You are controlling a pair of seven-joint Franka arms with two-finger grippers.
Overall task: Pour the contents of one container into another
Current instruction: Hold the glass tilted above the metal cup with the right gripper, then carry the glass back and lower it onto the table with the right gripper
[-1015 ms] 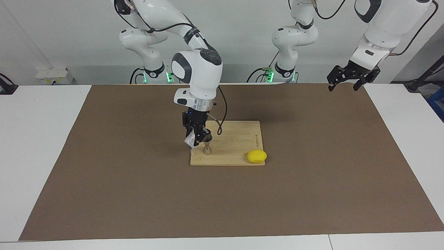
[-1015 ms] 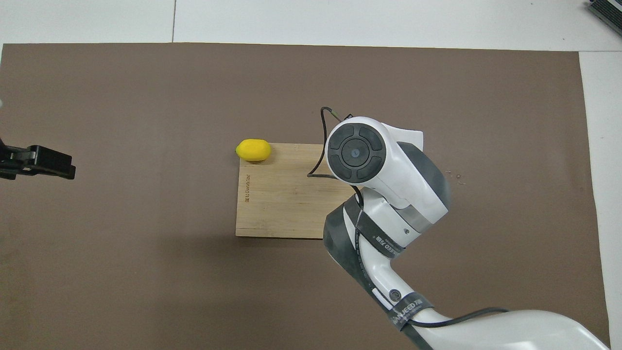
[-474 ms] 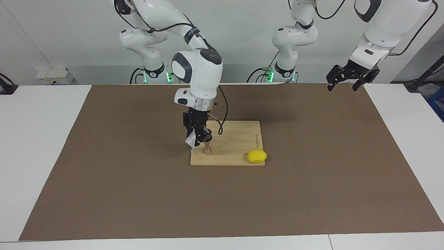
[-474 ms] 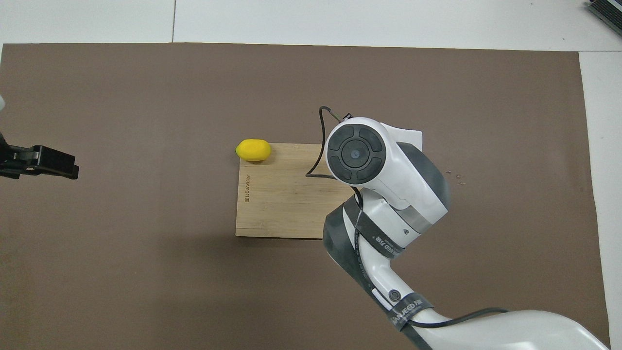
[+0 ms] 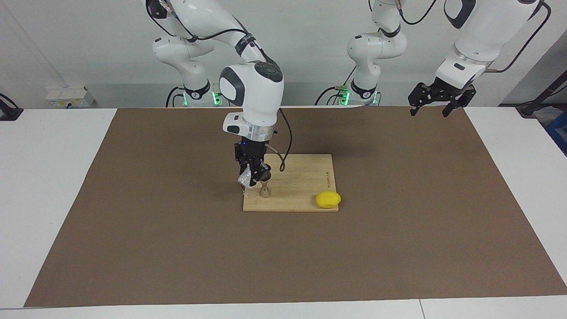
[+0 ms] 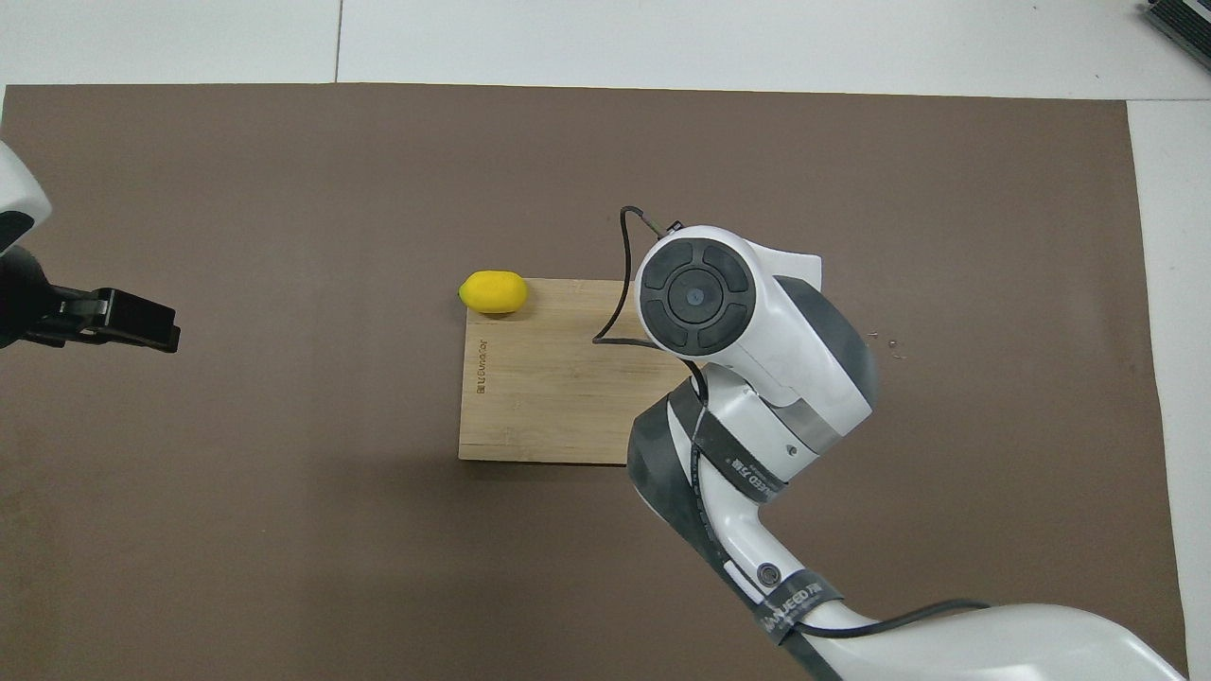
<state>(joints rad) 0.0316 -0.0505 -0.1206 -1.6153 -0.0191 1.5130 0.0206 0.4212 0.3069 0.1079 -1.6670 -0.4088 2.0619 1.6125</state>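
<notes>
Here the right gripper (image 5: 253, 179) hangs low over the bamboo cutting board (image 5: 301, 177), at the board's corner toward the right arm's end and farther from the robots. Its fingers are clamped on the small clear glass cup (image 5: 243, 179), which is tipped over and held just above and beside the metal jigger (image 5: 264, 191). The jigger stands upright on the board, its hourglass waist visible beneath the gripper. Whether anything is flowing from the cup cannot be told. In the overhead view the right arm's wrist covers the cup and the jigger entirely.

A yellow lemon (image 5: 328, 199) lies at the board's other corner farther from the robots, toward the left arm's end, partly on the board and partly over its edge. The board sits near the middle of the brown mat (image 5: 398, 221) that covers most of the white tabletop (image 5: 53, 177).

The left gripper (image 5: 436, 105) waits raised in the air, its fingers spread wide and holding nothing, over the mat's side at the left arm's end, about midway between the mat's near and far edges.
</notes>
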